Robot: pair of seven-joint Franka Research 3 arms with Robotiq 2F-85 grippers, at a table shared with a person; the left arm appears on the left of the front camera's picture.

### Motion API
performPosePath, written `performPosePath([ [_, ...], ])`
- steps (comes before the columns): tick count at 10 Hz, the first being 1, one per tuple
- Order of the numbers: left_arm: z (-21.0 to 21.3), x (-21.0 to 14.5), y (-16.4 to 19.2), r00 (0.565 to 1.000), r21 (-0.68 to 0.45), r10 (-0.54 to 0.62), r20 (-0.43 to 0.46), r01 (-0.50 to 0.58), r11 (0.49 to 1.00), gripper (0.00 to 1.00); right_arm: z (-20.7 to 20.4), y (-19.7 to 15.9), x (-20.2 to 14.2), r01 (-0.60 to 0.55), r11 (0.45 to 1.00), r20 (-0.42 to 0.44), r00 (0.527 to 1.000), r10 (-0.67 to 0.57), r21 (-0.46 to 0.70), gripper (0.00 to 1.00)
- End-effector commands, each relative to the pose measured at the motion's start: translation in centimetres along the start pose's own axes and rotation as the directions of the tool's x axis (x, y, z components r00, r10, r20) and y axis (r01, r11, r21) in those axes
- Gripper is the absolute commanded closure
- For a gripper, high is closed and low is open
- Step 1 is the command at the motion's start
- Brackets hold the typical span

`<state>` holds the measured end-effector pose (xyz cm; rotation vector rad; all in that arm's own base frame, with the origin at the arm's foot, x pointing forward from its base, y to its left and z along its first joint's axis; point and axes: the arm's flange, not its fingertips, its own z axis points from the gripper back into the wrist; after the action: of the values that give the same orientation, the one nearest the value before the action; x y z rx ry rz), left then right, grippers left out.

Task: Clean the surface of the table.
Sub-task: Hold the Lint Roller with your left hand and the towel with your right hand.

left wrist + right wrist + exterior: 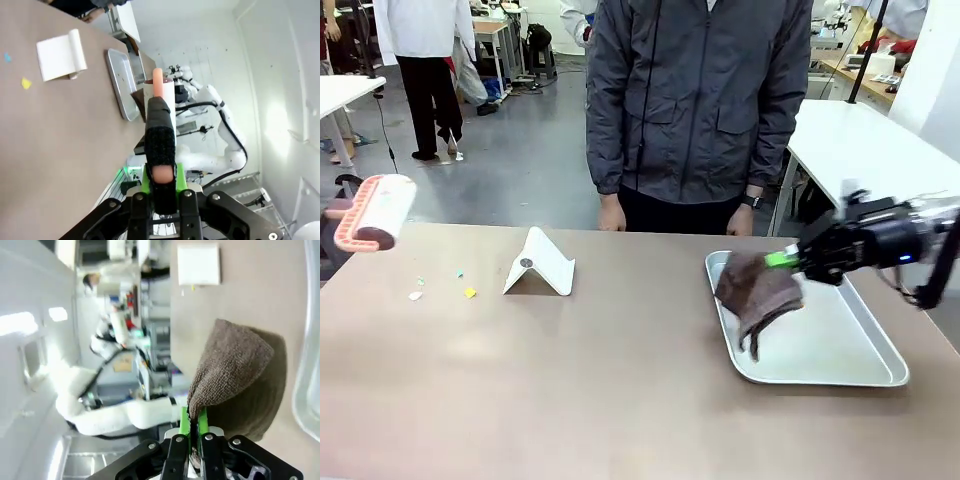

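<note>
The table (620, 400) runs the full width in front of me, a smooth, matte brown top. I judge it stiff, heavy and not going anywhere. There is no part of it to take hold of. It is a surface to press against and wipe, and my grip belongs on the tools. The flat finish should let a cloth slide easily.

A few small coloured scraps (468, 292) lie on its left part. Just to their right is a white folded stand (540, 265), apart from them. A shiny tray (865, 372) sits on the right part. A person (700, 100) stands at the far edge with both hands down by the tabletop.

My right pincer (788, 259) reaches in low from the right, almost level. Its jaws are pinched tight on the top edge of a brown cloth (755, 295). The cloth is soft and limp and droops over the tray's left side. I cannot tell if its lower end touches the metal. I would expect it to bunch up unless it is pressed flat.

My left pincer (161, 187) is clamped shut around the wrapped handle of a pink-framed roller (375, 212). I hold it up above the table's far-left corner, clear of the surface. The scraps are below it and a little to the right.
</note>
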<state>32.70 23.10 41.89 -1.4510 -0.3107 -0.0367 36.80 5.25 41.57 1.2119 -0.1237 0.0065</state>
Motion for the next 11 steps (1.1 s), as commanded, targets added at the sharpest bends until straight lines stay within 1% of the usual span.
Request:
performPosePath([
  [1, 2.9, -0.6, 1.6, 0.999, -0.052, 0.023, 0.037, -0.021, 0.998, 1.00, 6.4, -2.2, -2.5, 0.045, 0.988, 0.151, 0.986, -0.068, 0.150, 1.00],
  [2, 4.3, -1.2, 2.4, 0.999, -0.037, 0.016, 0.042, -0.014, 0.999, 1.00, 9.4, -4.0, -2.7, 0.074, 0.980, 0.210, 0.971, -0.112, 0.185, 1.00],
  [3, 6.3, -1.7, 3.5, 0.997, -0.051, 0.022, 0.075, -0.018, 0.999, 1.00, 12.3, -5.9, -2.6, 0.110, 0.973, 0.266, 0.950, -0.163, 0.203, 1.00],
  [4, 7.8, -2.3, 4.9, 0.997, -0.009, 0.004, 0.077, -0.003, 1.000, 1.00, 14.7, -7.8, -2.3, 0.120, 0.967, 0.280, 0.943, -0.182, 0.226, 1.00],
  [5, 9.3, -2.8, 6.4, 0.993, -0.012, 0.009, 0.116, -0.008, 1.000, 1.00, 16.3, -9.0, -2.0, 0.105, 0.962, 0.280, 0.944, -0.176, 0.251, 1.00],
  [6, 10.9, -3.5, 7.9, 0.991, 0.002, 0.049, 0.123, -0.050, 0.999, 1.00, 17.6, -10.1, -1.7, 0.059, 0.967, 0.282, 0.951, -0.130, 0.248, 1.00],
  [7, 11.0, -3.8, 8.5, 0.989, 0.045, 0.076, 0.127, -0.082, 0.996, 1.00, 18.3, -10.8, -1.3, 0.012, 0.964, 0.287, 0.953, -0.092, 0.267, 1.00],
  [9, 10.2, -3.2, 8.9, 0.979, -0.002, 0.107, 0.171, -0.109, 0.994, 1.00, 18.6, -11.8, -0.4, -0.043, 0.954, 0.308, 0.950, -0.054, 0.297, 1.00],
  [10, 9.4, -2.6, 9.1, 0.966, -0.026, 0.130, 0.222, -0.128, 0.991, 1.00, 18.3, -12.2, -0.2, -0.088, 0.953, 0.343, 0.939, -0.018, 0.291, 1.00],
  [11, 10.8, -3.8, 9.6, 0.983, 0.021, 0.102, 0.154, -0.107, 0.994, 1.00, 17.9, -11.2, -1.4, 0.021, 0.963, 0.303, 0.947, -0.105, 0.267, 1.00],
])
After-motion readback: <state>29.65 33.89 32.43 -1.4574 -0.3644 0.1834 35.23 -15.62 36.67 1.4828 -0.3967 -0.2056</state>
